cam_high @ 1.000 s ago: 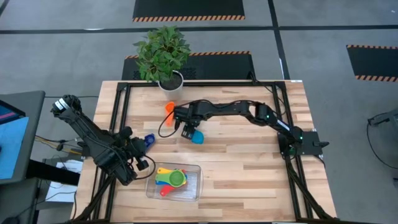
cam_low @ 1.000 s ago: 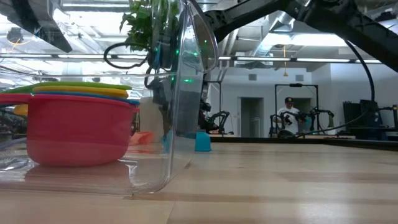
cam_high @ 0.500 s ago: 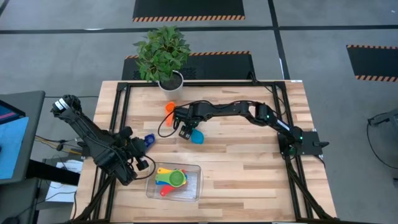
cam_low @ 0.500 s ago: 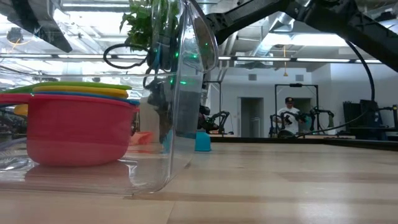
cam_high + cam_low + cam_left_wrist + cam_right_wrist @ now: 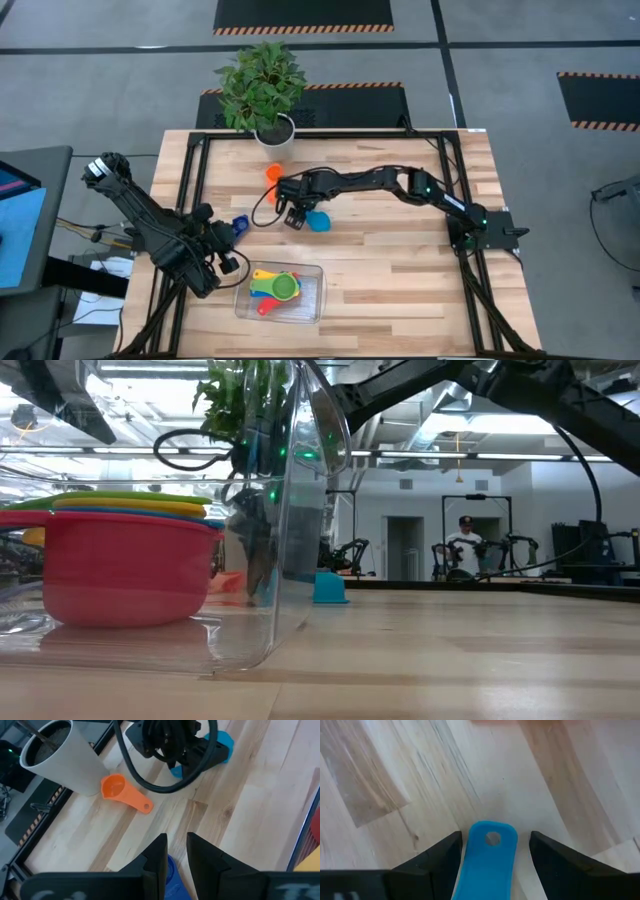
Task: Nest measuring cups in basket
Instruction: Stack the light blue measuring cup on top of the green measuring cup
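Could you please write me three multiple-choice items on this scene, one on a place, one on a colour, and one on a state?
1. Where does the orange cup lie?
A. in the basket
B. on the table beside the white plant pot
C. in the left gripper

2. What colour is the cup between the right gripper's fingers?
A. red
B. yellow
C. light blue

3. How do the right gripper's jaws stand?
A. open, either side of the handle, not touching it
B. shut on the handle
C. out of sight

Answers: 1 B, the left wrist view shows it on the wood by the pot. 2 C, the light blue cup has its handle there. 3 A, gaps show on both sides.
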`<state>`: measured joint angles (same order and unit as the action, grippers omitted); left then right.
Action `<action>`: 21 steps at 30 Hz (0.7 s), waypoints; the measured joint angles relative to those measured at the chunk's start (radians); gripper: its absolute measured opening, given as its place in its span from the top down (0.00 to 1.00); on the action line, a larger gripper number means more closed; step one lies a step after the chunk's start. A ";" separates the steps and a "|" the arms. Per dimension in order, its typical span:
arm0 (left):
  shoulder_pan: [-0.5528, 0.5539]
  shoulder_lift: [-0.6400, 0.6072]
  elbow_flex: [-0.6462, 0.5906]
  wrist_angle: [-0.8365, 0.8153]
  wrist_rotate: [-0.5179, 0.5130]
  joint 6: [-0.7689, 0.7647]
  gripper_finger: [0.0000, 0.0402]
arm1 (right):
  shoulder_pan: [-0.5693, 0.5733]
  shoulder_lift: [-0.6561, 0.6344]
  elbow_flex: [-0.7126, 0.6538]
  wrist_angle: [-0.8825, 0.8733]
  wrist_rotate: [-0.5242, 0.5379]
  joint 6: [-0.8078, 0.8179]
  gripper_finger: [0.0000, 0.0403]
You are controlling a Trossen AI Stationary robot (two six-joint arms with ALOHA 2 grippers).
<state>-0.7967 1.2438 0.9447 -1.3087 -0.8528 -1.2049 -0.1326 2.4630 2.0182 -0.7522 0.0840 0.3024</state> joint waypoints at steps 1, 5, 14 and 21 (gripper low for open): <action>0.000 0.000 0.000 0.001 0.000 0.000 0.85 | 0.000 0.001 -0.001 0.001 0.000 0.001 0.35; 0.000 0.000 0.000 0.001 0.000 -0.001 0.85 | 0.003 0.003 -0.002 0.002 0.005 0.003 0.37; 0.000 0.000 0.000 0.001 0.000 -0.008 0.85 | 0.008 0.005 -0.003 0.010 0.005 0.007 0.55; 0.000 0.000 0.000 0.001 0.003 -0.010 0.85 | 0.008 -0.022 -0.007 0.011 0.009 -0.017 0.66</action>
<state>-0.7967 1.2438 0.9447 -1.3075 -0.8493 -1.2144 -0.1248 2.4412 2.0116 -0.7414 0.0927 0.2852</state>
